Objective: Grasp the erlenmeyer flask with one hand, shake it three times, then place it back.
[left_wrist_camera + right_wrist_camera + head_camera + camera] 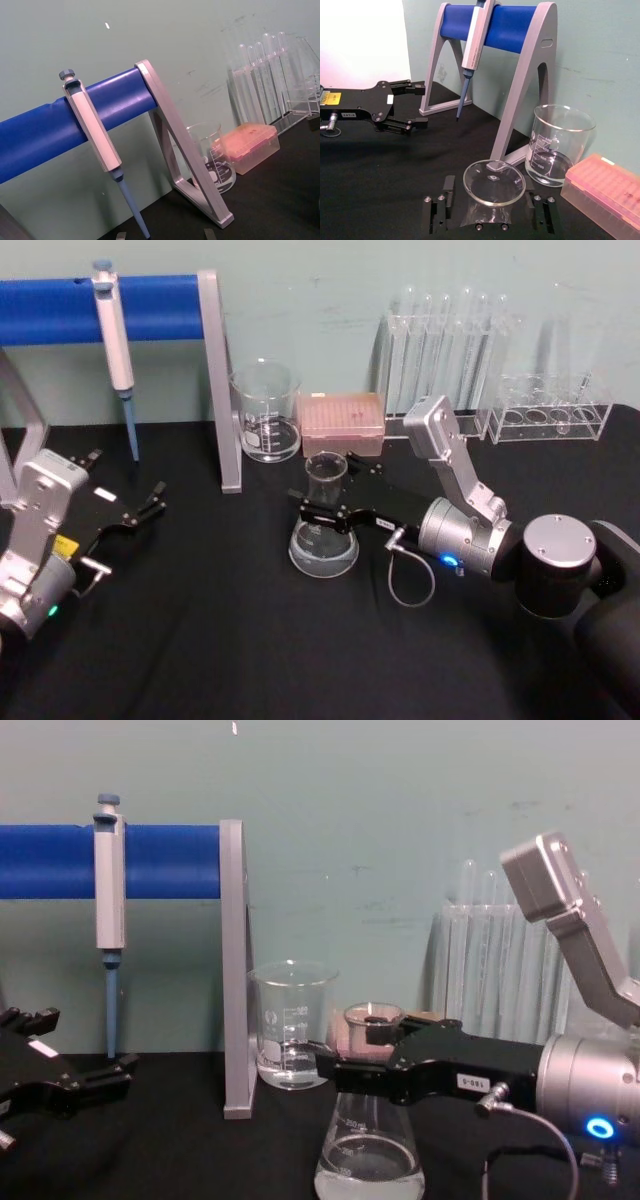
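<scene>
- The clear glass cone-shaped erlenmeyer flask (324,525) stood on the black desk (200,640), near the middle and a little toward the back edge.
- The black boxy right gripper (322,508) sat at the flask's thin neck, with one of its fingers (441,207) on each side.
- The fingers looked close around the neck, but I could not tell whether they were already squeezing the glass.
- The black left gripper (140,510) rested open and empty near the left edge of the desk.
- A clear straight-sided glass beaker (266,410) and a pink plastic tip box (344,423) stood just behind the flask.
- If the hold was loose, the smooth glass might slip out during shaking.
- A wide swing might knock the flask into the beaker.
- Some liquid seemed to sit in the bottom, so hard shaking might splash it.
</scene>
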Controlling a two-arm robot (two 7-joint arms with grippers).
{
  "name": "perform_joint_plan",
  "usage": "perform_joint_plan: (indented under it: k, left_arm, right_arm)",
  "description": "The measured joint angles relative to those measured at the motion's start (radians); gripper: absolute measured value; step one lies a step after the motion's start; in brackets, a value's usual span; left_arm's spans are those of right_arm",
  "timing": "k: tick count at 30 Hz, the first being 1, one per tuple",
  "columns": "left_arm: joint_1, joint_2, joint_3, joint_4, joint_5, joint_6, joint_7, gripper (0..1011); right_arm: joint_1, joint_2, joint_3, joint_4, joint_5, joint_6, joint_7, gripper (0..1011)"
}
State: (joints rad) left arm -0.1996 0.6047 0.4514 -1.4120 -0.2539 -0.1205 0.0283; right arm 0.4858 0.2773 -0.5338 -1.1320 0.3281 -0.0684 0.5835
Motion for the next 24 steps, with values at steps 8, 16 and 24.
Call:
perform_joint_plan:
  k: [8, 16, 24]
  left_arm:
    - [0.0, 0.0, 0.0, 0.0, 0.0, 0.0, 0.0, 1001]
    - [0.0, 0.0, 0.0, 0.0, 0.0, 0.0, 0.0, 1001]
    - [0.0, 0.0, 0.0, 0.0, 0.0, 0.0, 0.0, 1001]
  right_arm:
    - [0.0, 0.0, 0.0, 0.0, 0.0, 0.0, 0.0, 1003]
    - [0.0, 0.0, 0.0, -0.001, 0.0, 0.0, 0.0, 1003]
    - [-0.036, 0.032, 0.013, -0.06, 0.015, 0.018, 0.001, 1003]
